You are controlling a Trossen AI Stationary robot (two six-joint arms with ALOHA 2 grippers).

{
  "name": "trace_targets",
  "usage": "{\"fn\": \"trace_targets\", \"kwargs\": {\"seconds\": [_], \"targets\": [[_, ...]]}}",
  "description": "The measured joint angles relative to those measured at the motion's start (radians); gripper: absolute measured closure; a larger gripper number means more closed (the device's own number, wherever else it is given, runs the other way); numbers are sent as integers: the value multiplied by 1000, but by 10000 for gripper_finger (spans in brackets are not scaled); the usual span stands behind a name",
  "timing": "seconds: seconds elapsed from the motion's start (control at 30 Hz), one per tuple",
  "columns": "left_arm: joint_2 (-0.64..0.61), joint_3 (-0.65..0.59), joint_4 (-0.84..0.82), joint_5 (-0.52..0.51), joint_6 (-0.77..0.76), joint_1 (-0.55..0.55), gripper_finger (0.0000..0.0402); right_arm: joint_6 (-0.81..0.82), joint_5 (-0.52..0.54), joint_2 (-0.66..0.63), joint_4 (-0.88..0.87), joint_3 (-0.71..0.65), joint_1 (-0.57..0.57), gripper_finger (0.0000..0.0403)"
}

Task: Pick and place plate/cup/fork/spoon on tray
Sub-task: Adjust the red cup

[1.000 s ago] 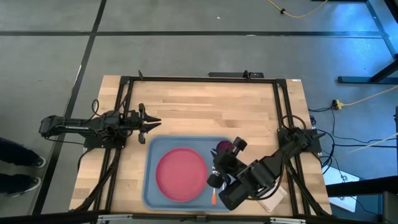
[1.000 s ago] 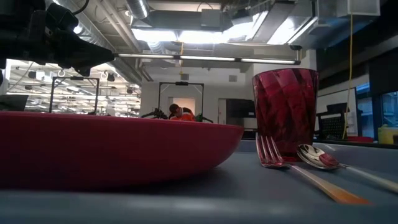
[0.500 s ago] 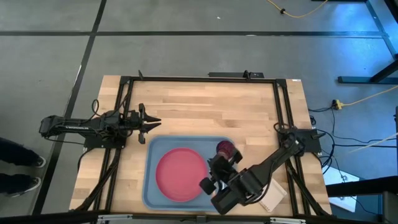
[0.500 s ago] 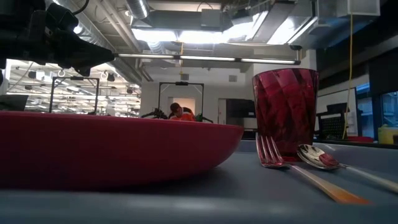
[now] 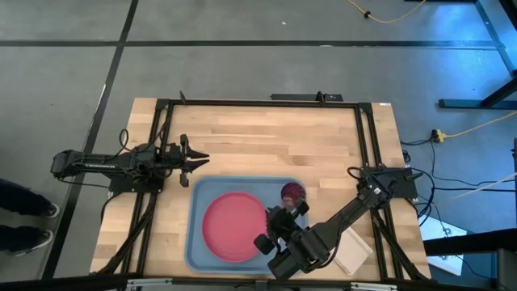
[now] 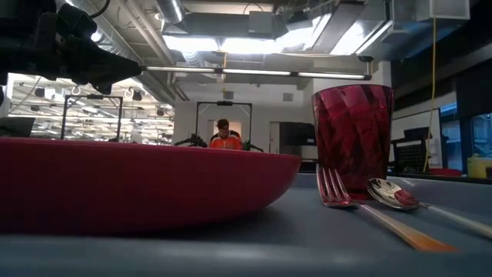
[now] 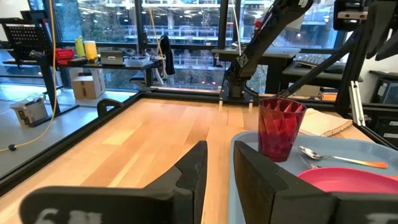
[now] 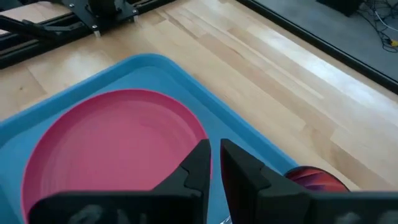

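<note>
My right end effector (image 8: 214,163) hangs above the tray (image 5: 196,194), over its right part beside the plate (image 5: 235,227), and its two dark fingers (image 8: 198,163) sit close together with only a thin gap, grasping nothing. In the high view the right arm reaches in from its base at the counter's right edge, slanting down-left across the tray's lower right corner, so it covers the cutlery there. Under the wrist camera the plate lies flat on the tray floor, filling much of its middle, and the cup (image 8: 318,178) stands upright just past the plate's edge toward the tray's far right corner. The low view shows the fork (image 6: 338,192) and the spoon (image 6: 393,194) lying side by side on the tray in front of the cup, heads toward it, just right of the plate's rim. A white notepad (image 5: 352,251) rests on the counter (image 5: 266,137) beside the tray's right side, partly under my arm. My left end effector (image 5: 196,160) waits well apart, at the counter's left edge just off the tray's upper left corner, fingers released and pointing across the wood; its arm stretches level out past the frame. The counter is pale wood planks inside a black frame, on a grey floor with dark lines. Beyond it, a person in orange (image 6: 224,137) is in the lit room.
</note>
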Motion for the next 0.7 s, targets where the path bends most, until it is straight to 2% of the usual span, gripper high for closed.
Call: {"fn": "trace_targets", "kwargs": {"seconds": [0.13,0.27,0.5,0.7], "targets": [[0,0,0,0,0,0,331,49,-3,0,-42,-19,0,366],[0,0,0,0,0,0,331,77,-4,0,-41,-31,5,395],[0,0,0,0,0,0,331,81,32,-67,-39,-41,12,400],[0,0,0,0,0,0,331,161,-42,-152,-41,-213,-16,401]]}}
